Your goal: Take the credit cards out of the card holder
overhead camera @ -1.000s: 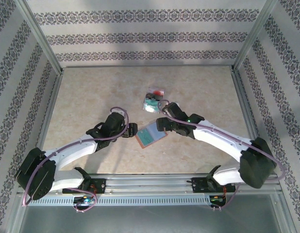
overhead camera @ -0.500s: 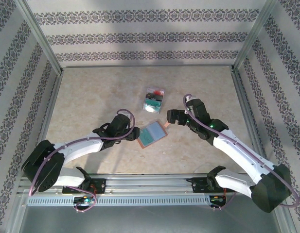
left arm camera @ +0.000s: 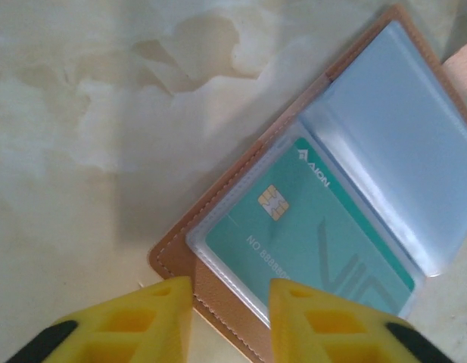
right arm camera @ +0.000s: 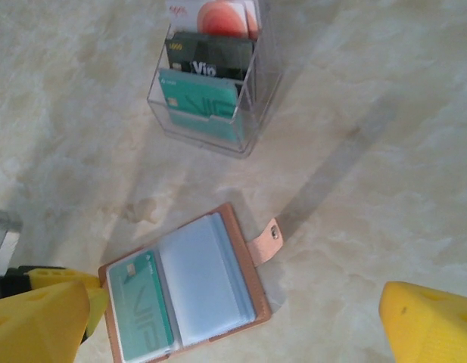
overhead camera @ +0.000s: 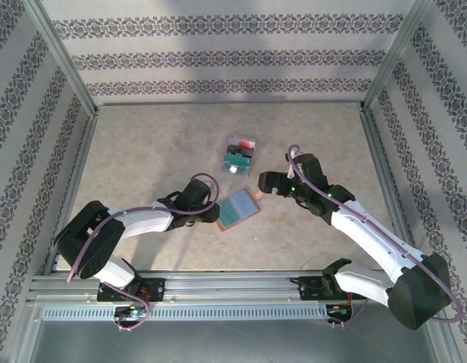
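The card holder [overhead camera: 239,209] lies open on the table, brown outside, blue-grey clear sleeves inside, its tab [right arm camera: 265,240] pointing right. A green chip card [left arm camera: 309,234] sits in its left pocket [right arm camera: 142,306]. My left gripper [overhead camera: 216,215] is closing at the holder's left edge; in the left wrist view its yellow fingertips [left arm camera: 154,321] stand either side of the brown corner [left arm camera: 210,291]. My right gripper [overhead camera: 263,181] is open wide, raised just right of the holder [right arm camera: 195,291], with nothing between its fingers [right arm camera: 430,325].
A clear plastic card box [overhead camera: 239,154] stands behind the holder, with a red-and-white card, a black card and a green card [right arm camera: 199,106] upright in it. Metal frame rails and patterned walls bound the marble tabletop [overhead camera: 142,151].
My right gripper has drawn back up and to the right. My left gripper has slid right to the holder's left edge. The holder now lies open.
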`<act>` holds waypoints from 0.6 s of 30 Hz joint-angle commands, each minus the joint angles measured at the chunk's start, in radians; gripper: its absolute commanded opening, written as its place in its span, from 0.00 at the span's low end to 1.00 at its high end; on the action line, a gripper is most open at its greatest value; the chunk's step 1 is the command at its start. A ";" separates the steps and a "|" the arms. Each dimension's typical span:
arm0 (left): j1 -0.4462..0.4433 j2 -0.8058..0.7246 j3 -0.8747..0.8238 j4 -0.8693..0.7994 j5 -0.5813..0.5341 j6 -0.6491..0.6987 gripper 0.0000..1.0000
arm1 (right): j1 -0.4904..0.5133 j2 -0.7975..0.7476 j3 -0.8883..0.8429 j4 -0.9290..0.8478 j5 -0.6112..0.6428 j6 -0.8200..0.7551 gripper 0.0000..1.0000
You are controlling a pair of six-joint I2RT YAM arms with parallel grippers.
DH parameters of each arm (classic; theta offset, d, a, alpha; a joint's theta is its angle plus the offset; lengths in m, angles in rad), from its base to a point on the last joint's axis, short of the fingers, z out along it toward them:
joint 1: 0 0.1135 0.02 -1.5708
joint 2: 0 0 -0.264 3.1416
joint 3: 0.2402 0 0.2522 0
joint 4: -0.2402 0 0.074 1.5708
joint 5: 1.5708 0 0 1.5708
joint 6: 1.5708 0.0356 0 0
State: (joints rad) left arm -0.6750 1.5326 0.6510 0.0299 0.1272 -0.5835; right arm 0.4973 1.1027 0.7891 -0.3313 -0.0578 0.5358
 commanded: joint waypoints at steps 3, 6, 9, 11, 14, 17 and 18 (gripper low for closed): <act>-0.003 0.055 0.045 0.059 0.023 0.002 0.23 | 0.060 0.036 0.025 0.004 0.033 -0.024 0.98; 0.009 0.093 0.060 0.089 0.045 0.005 0.20 | 0.076 0.069 0.040 -0.005 0.025 0.007 0.98; 0.018 0.125 0.084 0.102 0.049 0.012 0.19 | 0.094 0.110 0.052 -0.008 0.012 0.012 0.98; 0.024 0.136 0.096 0.105 0.049 0.016 0.19 | 0.108 0.143 0.063 -0.012 -0.002 0.021 0.97; 0.030 0.131 0.106 0.104 0.045 0.023 0.19 | 0.121 0.204 0.079 -0.017 -0.045 0.043 0.93; 0.032 0.113 0.120 0.092 0.034 0.038 0.20 | 0.133 0.264 0.093 -0.024 -0.077 0.060 0.86; 0.032 0.109 0.124 0.088 0.029 0.044 0.20 | 0.137 0.285 0.099 -0.027 -0.082 0.064 0.83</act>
State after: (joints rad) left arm -0.6544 1.6581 0.7464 0.1059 0.1646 -0.5735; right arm 0.6201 1.3510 0.8536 -0.3332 -0.0986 0.5728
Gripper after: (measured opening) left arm 0.199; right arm 0.845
